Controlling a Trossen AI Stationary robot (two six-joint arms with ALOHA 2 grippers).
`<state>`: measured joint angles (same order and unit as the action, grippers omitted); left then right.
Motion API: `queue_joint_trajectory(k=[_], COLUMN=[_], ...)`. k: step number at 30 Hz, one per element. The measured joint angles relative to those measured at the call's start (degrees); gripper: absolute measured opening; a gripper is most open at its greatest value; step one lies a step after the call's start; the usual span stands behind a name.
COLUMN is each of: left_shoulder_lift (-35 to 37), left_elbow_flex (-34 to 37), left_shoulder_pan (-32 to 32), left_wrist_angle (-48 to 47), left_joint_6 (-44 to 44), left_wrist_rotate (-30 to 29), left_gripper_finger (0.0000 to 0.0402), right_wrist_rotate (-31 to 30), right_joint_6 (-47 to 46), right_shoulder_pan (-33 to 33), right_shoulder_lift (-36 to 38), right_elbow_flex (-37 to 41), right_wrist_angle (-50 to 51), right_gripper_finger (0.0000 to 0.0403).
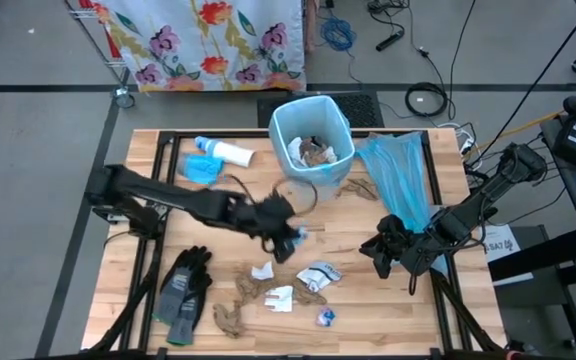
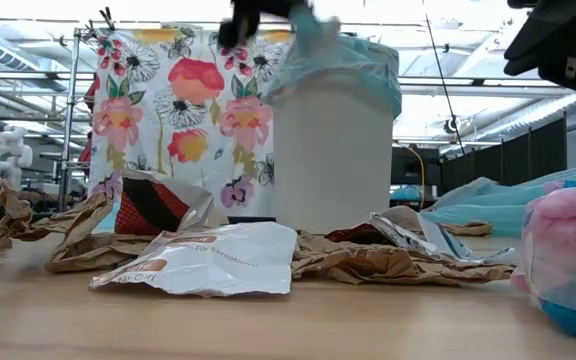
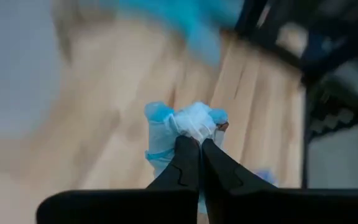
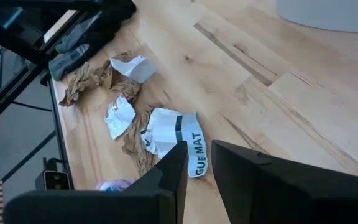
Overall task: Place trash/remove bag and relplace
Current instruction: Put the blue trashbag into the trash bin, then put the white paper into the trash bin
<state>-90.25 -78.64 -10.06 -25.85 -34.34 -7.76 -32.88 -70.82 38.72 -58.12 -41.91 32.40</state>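
Two fingers of the left gripper (image 3: 200, 144) are clamped on a crumpled white-and-blue wrapper (image 3: 185, 121), apparently lifted above the wooden worktop (image 1: 368, 290); the right gripper (image 4: 197, 163) is held slightly apart, empty, over scattered brown paper wads (image 4: 87, 81).

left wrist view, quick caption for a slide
Left end effector shut on a white and blue wrapper, held above the wooden table.
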Motion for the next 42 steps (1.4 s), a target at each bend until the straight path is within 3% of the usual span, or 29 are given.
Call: queue_joint_trajectory(k=[4,9,13,16,21,30,36,42], left_shoulder_lift=[4.1,4.3,3.3,2.1,1.8,1.8,1.9,2.2], left_elbow_flex=[-6.5,-15.3,-19.8,-20.8,-21.0,-21.0,-21.0,-21.0], left_shoulder_pan=[2.9,10.8,19.1,23.6,28.3,30.4,29.6,24.3], left_wrist_angle=[-4.2,-10.2,-10.5,-9.2,-7.0,-5.4,-12.6,-18.6], left_joint_6=[6.1,11.4,15.0,16.9,16.9,17.1,11.2,15.1], left_wrist_rotate=[-3.8,-3.9,2.3,2.9,5.4,5.6,7.7,11.5], left_gripper_finger=[0.0002,0.0001,0.0001,0.0005,0.0053,0.0149,0.0159,0.0160], right_wrist_rotate=[0.0,0.0,0.0,0.0,0.0,-0.1,-0.2,0.0], right_joint_6=[0.1,0.1,0.1,-0.1,-0.2,1.1,1.1,1.0], right_shoulder_pan=[0.0,0.0,0.0,0.0,0.0,0.0,0.0,0.0], right_shoulder_lift=[0.0,0.0,0.0,0.0,0.0,0.0,0.0,0.0], right_elbow_flex=[0.0,0.0,0.0,0.0,0.0,0.0,0.0,0.0], right_wrist_angle=[0.0,-0.3,-1.2,-1.0,-1.0,-0.9,-0.9,-1.5], right_gripper_finger=[0.0063,0.0063,0.0063,0.0063,0.0063,0.0063,0.0063,0.0063])
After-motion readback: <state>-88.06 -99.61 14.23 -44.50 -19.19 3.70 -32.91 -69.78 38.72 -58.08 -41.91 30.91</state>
